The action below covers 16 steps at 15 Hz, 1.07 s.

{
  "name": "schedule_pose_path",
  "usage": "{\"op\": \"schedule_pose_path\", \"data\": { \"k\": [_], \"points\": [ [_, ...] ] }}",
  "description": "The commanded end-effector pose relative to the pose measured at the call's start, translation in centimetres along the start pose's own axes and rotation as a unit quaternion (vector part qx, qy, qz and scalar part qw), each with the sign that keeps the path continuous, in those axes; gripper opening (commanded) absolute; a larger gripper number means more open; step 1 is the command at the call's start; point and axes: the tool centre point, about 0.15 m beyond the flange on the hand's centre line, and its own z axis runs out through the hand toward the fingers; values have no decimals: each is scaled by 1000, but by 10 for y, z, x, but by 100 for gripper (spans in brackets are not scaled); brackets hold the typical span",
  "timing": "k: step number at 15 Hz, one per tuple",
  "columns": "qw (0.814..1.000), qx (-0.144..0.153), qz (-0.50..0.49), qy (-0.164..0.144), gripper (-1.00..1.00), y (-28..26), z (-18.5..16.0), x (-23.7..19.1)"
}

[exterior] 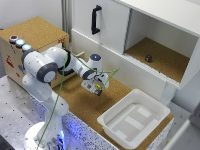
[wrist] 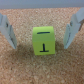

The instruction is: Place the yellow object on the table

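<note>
Wrist view shows the small yellow-green cube marked with a dark letter [wrist: 43, 40] resting on the brown cork table [wrist: 30, 67], between the gripper [wrist: 42, 32] fingers, which stand spread and apart from it. Placement looks done; only lifting away seems left. Nearby sits a white plastic tray [exterior: 134, 119].

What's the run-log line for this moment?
claw: open | yellow object: resting on table, between fingers, not touched | small dark ball: in cabinet

One yellow object [wrist: 44, 40]; one dark ball [exterior: 148, 58]; one white tray [exterior: 134, 118]; one cork-topped box [exterior: 35, 31]
</note>
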Motion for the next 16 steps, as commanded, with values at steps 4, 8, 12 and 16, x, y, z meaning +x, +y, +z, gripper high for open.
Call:
{"op": "schedule_pose_path", "data": {
  "k": [4,8,12,16],
  "points": [
    [993,-92,64,31,100,2,-50,-6],
    [985,-150,63,54,100,-18,-110,-14],
    [993,-110,30,36,100,-35,-117,-20],
    [999,-33,18,29,100,-45,-104,-28]
  ]
}}
